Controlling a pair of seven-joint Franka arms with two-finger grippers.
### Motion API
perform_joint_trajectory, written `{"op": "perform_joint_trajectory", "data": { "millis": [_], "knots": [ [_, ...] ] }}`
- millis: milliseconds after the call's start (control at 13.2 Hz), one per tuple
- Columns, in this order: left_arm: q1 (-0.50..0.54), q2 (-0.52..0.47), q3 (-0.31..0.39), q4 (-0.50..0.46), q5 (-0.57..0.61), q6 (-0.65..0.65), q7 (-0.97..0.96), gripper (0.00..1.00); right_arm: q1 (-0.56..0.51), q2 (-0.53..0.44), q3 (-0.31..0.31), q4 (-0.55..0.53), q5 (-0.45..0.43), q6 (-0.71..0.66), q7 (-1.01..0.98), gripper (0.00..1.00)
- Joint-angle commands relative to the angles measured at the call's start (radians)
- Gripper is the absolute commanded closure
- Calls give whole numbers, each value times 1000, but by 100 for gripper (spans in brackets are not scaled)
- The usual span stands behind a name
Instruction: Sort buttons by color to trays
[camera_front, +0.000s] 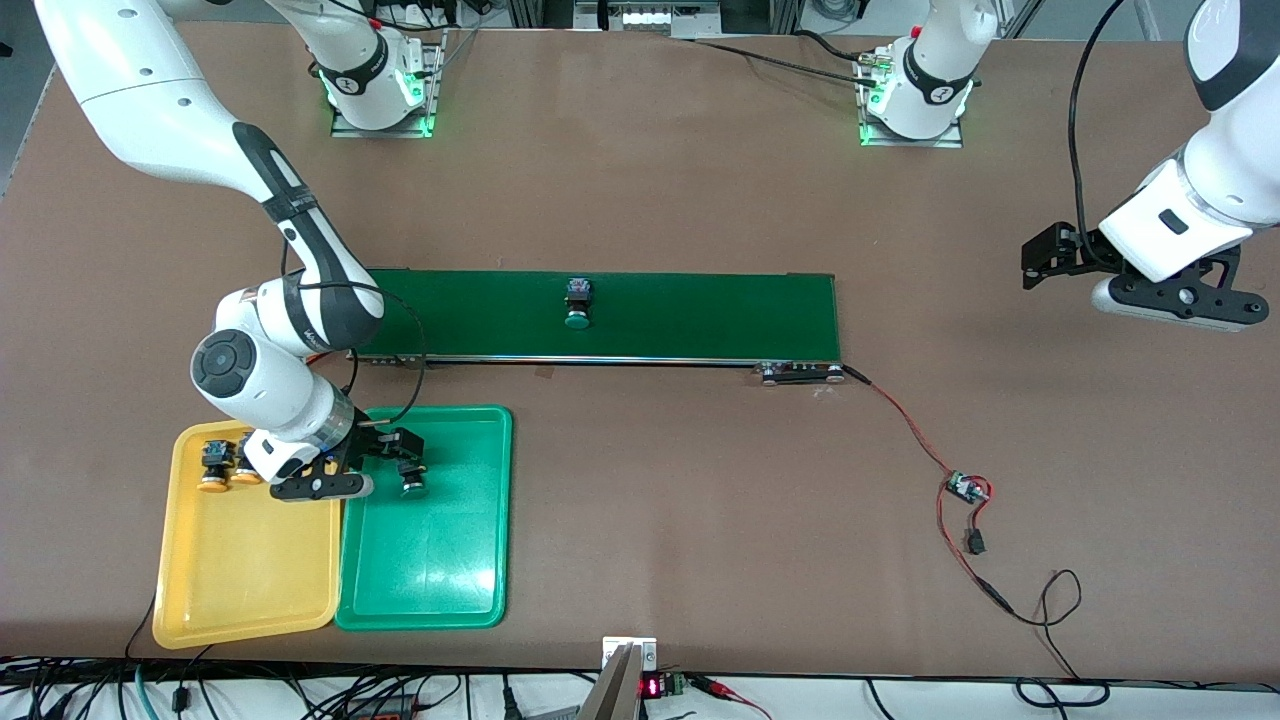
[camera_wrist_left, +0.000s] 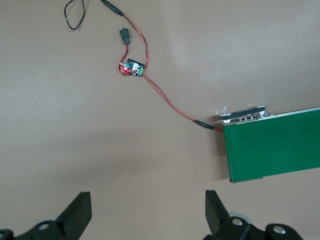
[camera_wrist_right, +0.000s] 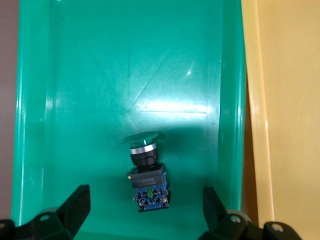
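The right claw (camera_wrist_right: 145, 210) hangs low over the green tray (camera_front: 440, 590), its fingers spread wide on either side of a green-capped button (camera_wrist_right: 146, 172) that lies on its side on the tray floor, gripped by nothing. Two yellow-capped buttons (camera_front: 215, 468) sit in the yellow tray (camera_front: 240, 590) just beside it. Another green-capped button (camera_front: 578, 303) rests on the dark-green belt (camera_front: 700, 315). The left claw (camera_wrist_left: 147, 212) waits wide open over bare counter (camera_front: 650, 520) at its own end. No writing is readable anywhere.
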Motion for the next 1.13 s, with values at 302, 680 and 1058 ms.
{"op": "perform_joint_trajectory", "data": {
  "millis": [302,680,1058],
  "knots": [
    [-3,15,-1,30,20,-6,-11,0,37,-162,12,-156,6,-124,205,0],
    [-1,15,-1,30,18,-7,-9,0,39,-302,131,-304,8,-175,407,0],
    [-3,21,-1,30,20,-6,-11,0,44,-330,257,-313,9,-257,633,0]
  ]
}}
